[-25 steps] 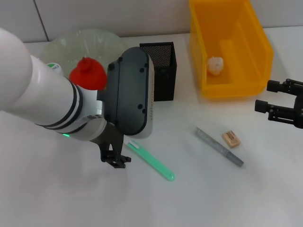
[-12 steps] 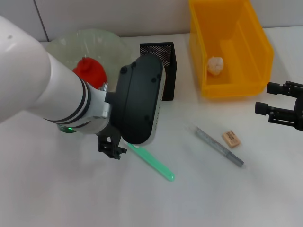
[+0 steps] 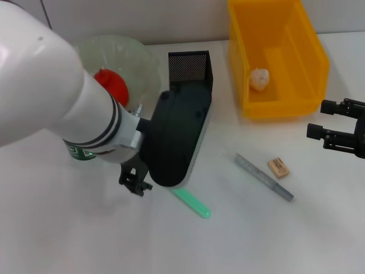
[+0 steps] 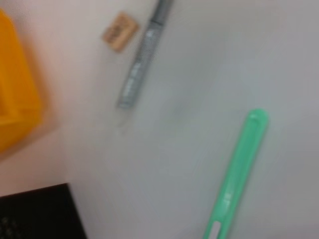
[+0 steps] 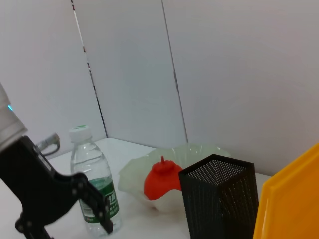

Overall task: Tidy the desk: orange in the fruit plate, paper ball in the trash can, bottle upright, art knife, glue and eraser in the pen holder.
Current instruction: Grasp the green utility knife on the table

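Note:
The orange (image 3: 110,83) lies in the pale-green fruit plate (image 3: 122,50), also seen as the orange (image 5: 160,180) in the right wrist view. The paper ball (image 3: 259,79) rests inside the yellow trash can (image 3: 301,54). The bottle (image 5: 93,183) stands upright near the plate; my left arm hides most of the bottle (image 3: 78,153) in the head view. My left gripper (image 3: 136,182) hangs open just beside it, holding nothing. The green art knife (image 3: 193,203), the grey glue stick (image 3: 264,177) and the eraser (image 3: 278,166) lie on the table. The black pen holder (image 3: 191,67) stands behind them. My right gripper (image 3: 320,119) rests open at the right edge.
The white tabletop (image 3: 245,240) runs to a pale wall at the back. In the left wrist view the eraser (image 4: 119,31) and glue stick (image 4: 142,64) lie close together, the art knife apart, all to the right of the trash can (image 4: 15,99) and the pen holder (image 4: 40,214).
My left arm's wrist has swung toward the pen holder and now covers more of the green art knife. The right arm has not moved.

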